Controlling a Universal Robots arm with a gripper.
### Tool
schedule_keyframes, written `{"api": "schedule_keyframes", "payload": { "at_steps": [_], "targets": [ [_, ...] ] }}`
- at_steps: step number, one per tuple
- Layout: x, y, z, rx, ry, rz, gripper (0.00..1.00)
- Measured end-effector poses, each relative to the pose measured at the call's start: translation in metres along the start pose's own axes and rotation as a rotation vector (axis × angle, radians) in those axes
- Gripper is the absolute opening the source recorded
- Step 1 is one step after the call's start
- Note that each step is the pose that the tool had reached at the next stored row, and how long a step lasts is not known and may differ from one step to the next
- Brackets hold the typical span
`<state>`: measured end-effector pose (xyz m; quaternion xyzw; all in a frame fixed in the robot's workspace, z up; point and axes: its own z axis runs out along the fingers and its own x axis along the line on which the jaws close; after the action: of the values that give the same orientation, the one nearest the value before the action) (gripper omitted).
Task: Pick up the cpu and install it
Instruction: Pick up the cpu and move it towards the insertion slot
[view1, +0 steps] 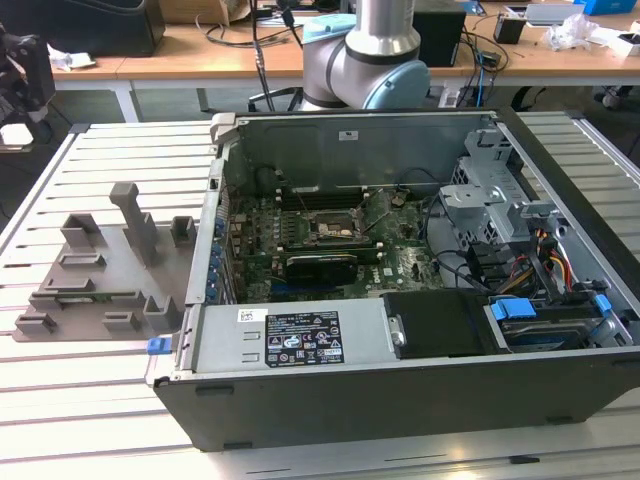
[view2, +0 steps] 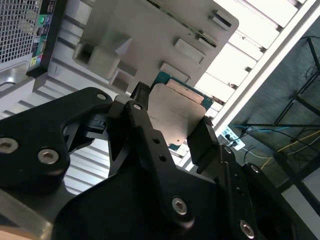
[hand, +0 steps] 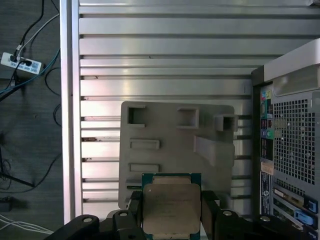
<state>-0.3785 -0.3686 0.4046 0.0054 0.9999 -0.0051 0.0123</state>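
The gripper (view2: 174, 125) is clamped on two opposite edges of the cpu (hand: 171, 205), holding it flat between the jaws and, I judge, sparing its underside. Beyond the jaws lies the tray (hand: 170, 125) on the slatted table (hand: 165, 45); the case (hand: 290, 150) stands beside it.
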Motion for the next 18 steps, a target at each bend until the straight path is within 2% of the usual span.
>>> {"api": "schedule_keyframes", "payload": {
  "at_steps": [3, 13, 15, 18],
  "targets": [
    [-0.0102, 0.0001, 0.0002, 0.0001, 0.0001, 0.0, 0.55],
    [-0.0366, 0.0005, 0.0009, 0.0, -0.0001, 0.0, 0.55],
    [-0.0445, 0.0006, 0.0011, 0.0, 0.0, 0.0, 0.55],
    [-0.0522, 0.0008, 0.0012, 0.0, 0.0001, 0.0, 0.55]
  ]
}}
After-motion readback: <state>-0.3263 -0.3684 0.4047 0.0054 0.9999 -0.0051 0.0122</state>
